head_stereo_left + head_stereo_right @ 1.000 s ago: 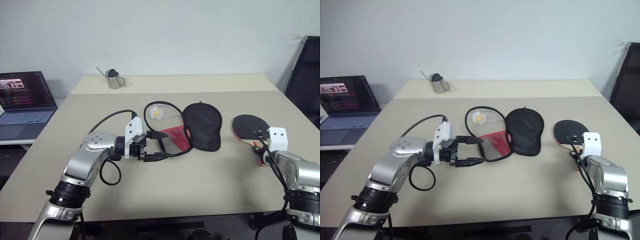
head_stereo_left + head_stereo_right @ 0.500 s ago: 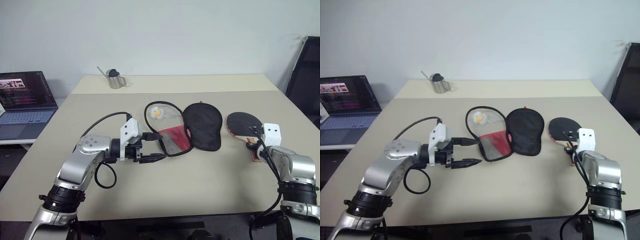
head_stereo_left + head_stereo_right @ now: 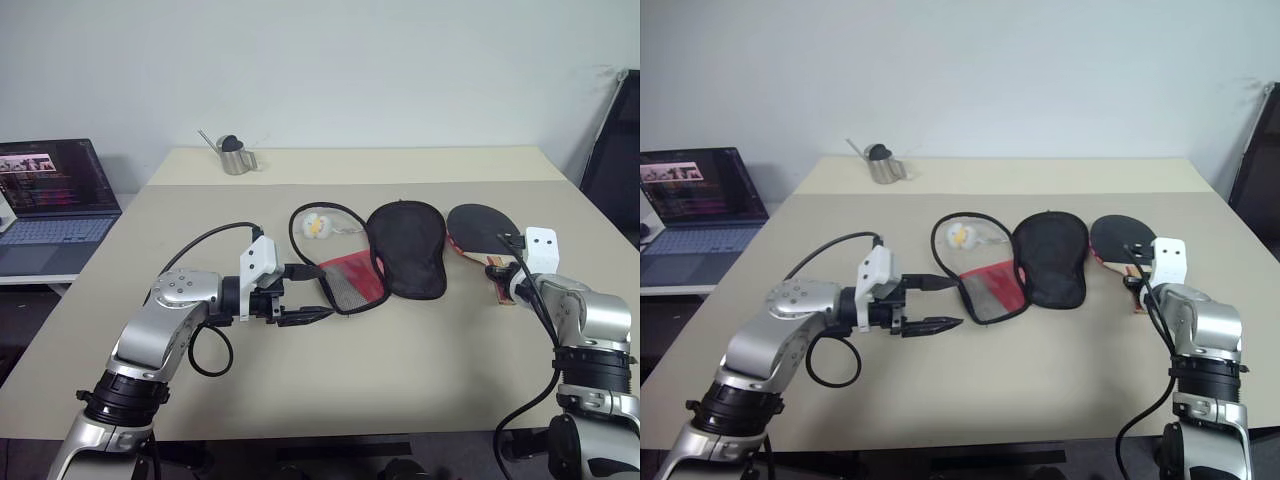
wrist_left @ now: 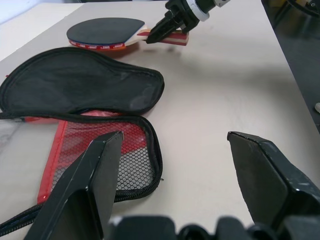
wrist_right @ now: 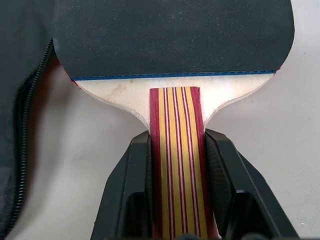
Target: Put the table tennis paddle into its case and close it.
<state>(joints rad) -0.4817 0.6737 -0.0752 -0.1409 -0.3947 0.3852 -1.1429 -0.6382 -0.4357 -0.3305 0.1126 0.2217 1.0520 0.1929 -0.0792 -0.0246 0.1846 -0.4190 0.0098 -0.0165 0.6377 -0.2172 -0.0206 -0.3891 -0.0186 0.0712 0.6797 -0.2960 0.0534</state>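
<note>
Two claws over the beige surface. Right claw clamped on the striped handle of the table tennis paddle, paddle held just right of the case, its black face close beside the case's black flap; in the left wrist view the paddle looks lifted off the surface. Case lies open mid-surface, black flap to the right, red mesh part to the left, a small yellow-white thing inside its far end. Left claw fingers wide apart, holding nothing, tips at the case's red mesh edge. Metal watering can at the far edge, laptop far left.
</note>
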